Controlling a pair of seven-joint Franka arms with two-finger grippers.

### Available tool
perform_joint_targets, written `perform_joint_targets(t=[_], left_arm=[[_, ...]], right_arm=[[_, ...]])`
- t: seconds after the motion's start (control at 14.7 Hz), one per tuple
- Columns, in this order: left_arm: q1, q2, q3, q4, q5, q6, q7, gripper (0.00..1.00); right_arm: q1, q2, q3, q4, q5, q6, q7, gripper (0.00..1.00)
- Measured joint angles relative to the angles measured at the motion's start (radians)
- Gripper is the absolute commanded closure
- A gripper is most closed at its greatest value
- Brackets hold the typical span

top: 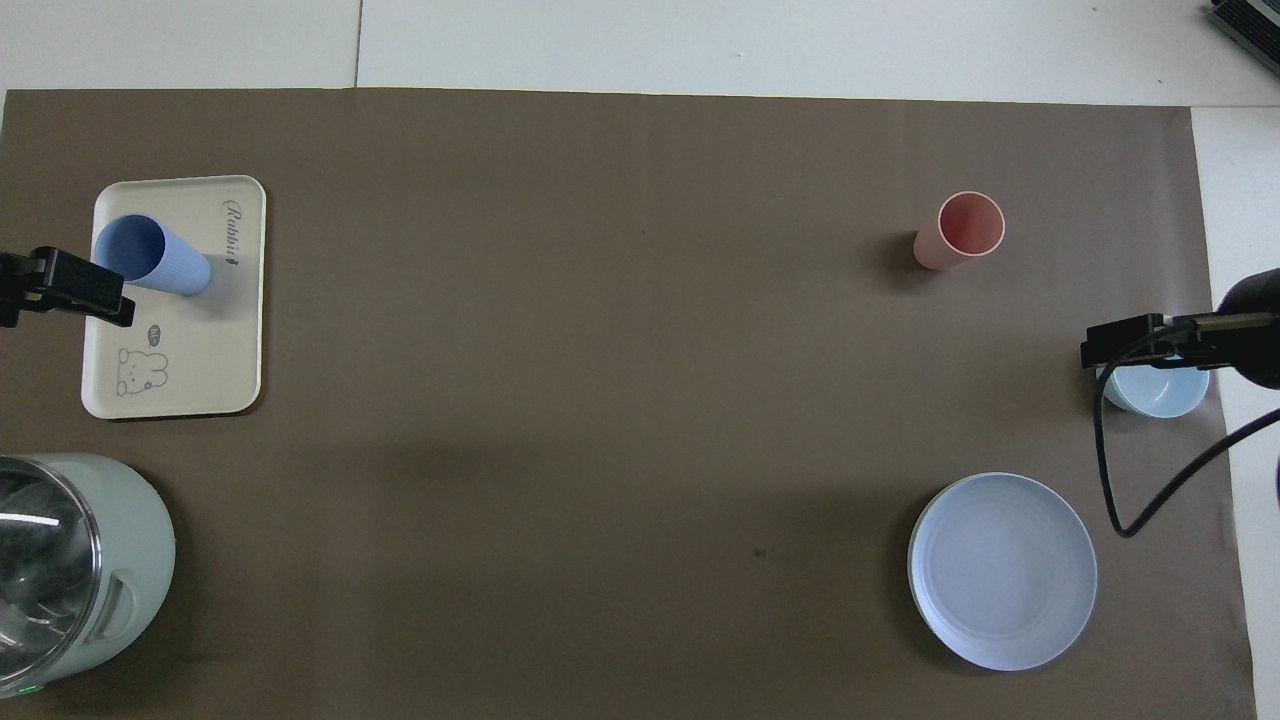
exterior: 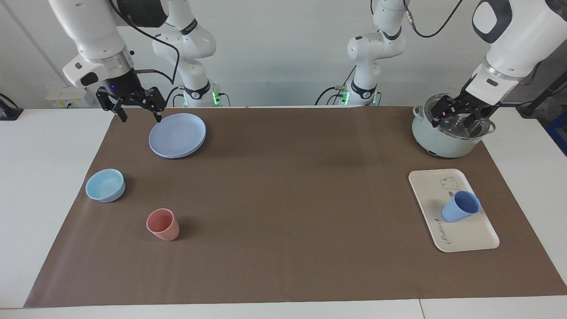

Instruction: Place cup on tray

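The right gripper (exterior: 137,107) hangs in the air over the brown mat beside the stacked blue plates (exterior: 177,134), its two fingers spread wide apart and holding nothing. The plates lie toward the right arm's end of the surface (exterior: 40,177), close to the robots. Farther from the robots than the plates sits a shallow light-blue bowl (exterior: 105,185), and farther still a salmon-pink cup (exterior: 163,224) stands upright, well apart from both.

The middle of the mat (exterior: 288,199) is bare brown paper. Toward the left arm's end, a pale green pot (exterior: 447,133) with a glass lid stands close to the robots. The left gripper (exterior: 458,116) is over the tray; whether its fingers are apart or together cannot be told.

The tray (exterior: 469,235), cream-white with a bear drawing and cursive script, lies farther from the robots than the pot. The cup (exterior: 460,207), periwinkle blue and ribbed, stands upright on the tray near its middle, mouth open upward, free of either gripper.
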Motion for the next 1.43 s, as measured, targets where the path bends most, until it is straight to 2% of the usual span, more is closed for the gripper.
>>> perform_joint_targets(t=[0.48,0.88,1.43], left_arm=[[0.0,0.0,0.0,0.0,0.003,0.104,0.0,0.0],[0.0,-0.002,-0.001,0.0,0.039,0.11,0.0,0.0],[0.0,-0.008,-0.005,-0.008,0.04,0.11,0.0,0.0]], right_arm=[[-0.001,-0.008,-0.001,0.007,0.03,-0.037,0.0,0.0],[-0.009,0.05,-0.001,0.071,0.03,-0.065,-0.001,0.0],[-0.027,0.053,-0.003,0.079,0.027,-0.065,-0.002,0.0]])
